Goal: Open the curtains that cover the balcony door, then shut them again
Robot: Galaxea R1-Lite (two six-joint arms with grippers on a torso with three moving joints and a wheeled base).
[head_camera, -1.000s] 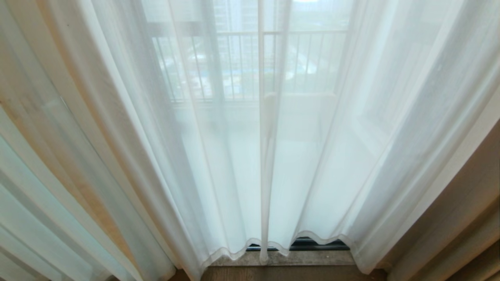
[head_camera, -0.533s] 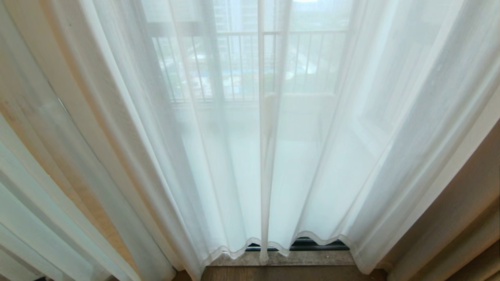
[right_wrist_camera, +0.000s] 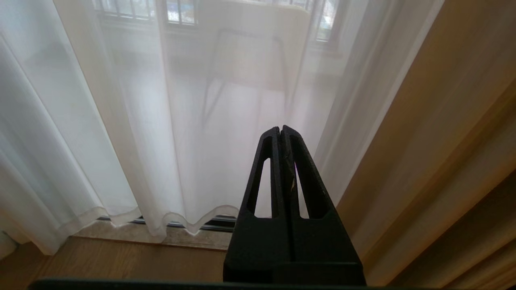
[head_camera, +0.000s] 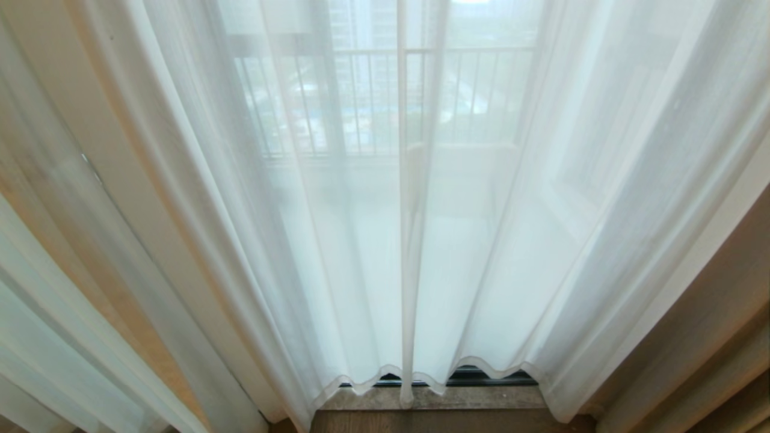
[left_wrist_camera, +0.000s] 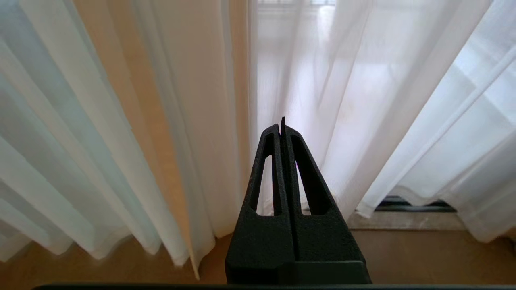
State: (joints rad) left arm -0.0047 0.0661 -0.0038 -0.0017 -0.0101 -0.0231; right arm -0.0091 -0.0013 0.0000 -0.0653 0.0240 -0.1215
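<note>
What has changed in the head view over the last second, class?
The folds at the left of the curtains have swayed and shifted a little, and a bit more of the dark door track shows under the hem left of the centre seam. The panels remain drawn together at the centre. No gripper holds any fabric.

No legible text or labels anywhere.
</note>
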